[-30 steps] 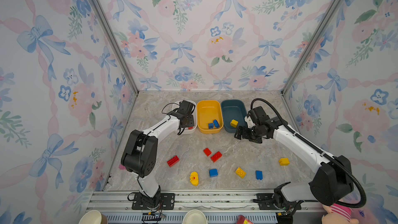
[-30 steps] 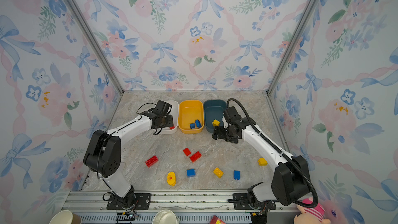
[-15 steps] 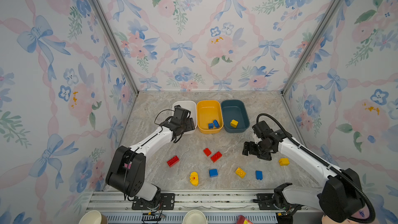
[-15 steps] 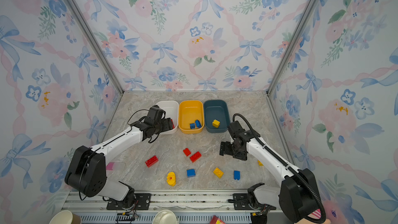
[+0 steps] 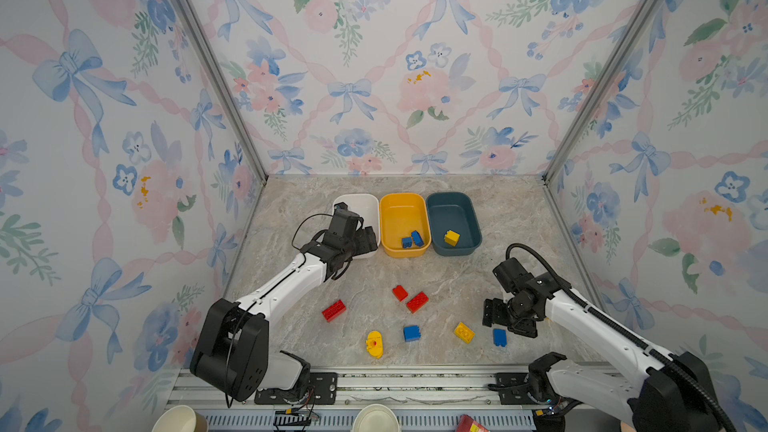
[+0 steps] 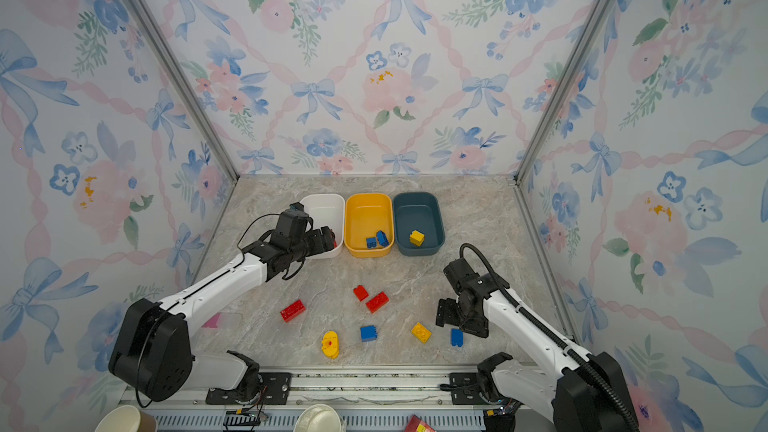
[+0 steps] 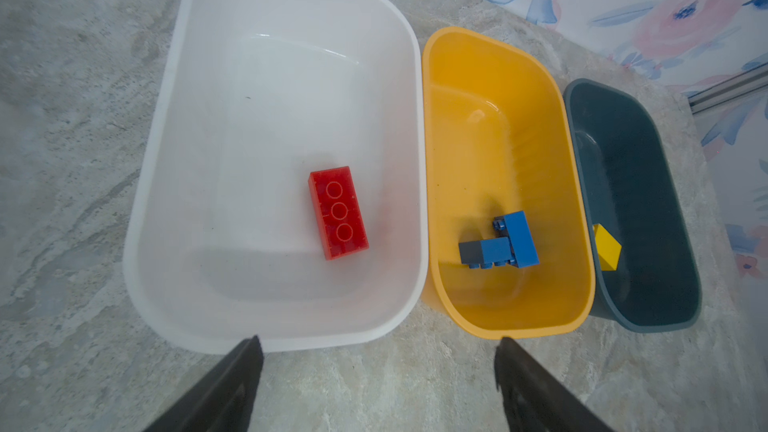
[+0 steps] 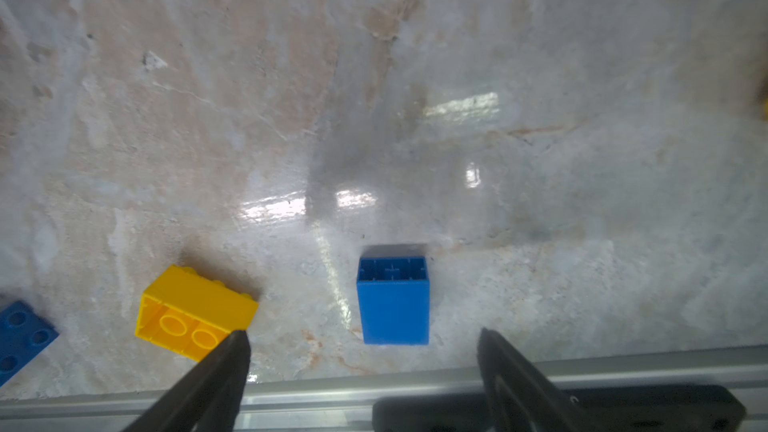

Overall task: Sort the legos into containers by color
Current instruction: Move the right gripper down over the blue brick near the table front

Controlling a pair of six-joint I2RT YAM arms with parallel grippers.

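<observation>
Right pincer [image 8: 361, 331]: jaws apart, empty, poised over the blue brick [image 8: 392, 305] at the lower middle of the right wrist view.
Risk, nearest: the brick lies on its side, smooth face up, near the front rail [image 8: 415, 376]. An off-centre close may squirt it away or catch the yellow brick [image 8: 195, 313] beside it.
Risk, sorting: tub colour misleads (blues sit in the yellow-orange tub [image 5: 402, 201], a yellow in the teal tub [image 5: 453, 198]). A brick matched to tub colour would land wrong.
Risk, far: the left pincer [image 7: 379, 337], jaws apart and empty, hangs at the white tub's [image 7: 166, 160] near rim. A low swing may shove it.
Paper cups [image 5: 178, 421]: two, bottom edge of a top view.
Loose legos [image 5: 411, 333]: seven seen on the desk [image 5: 519, 222], lower centre. Three red, two blue, two yellow.
Binned legos: one red, two blue, one yellow.
Tubs: three, upper centre.
</observation>
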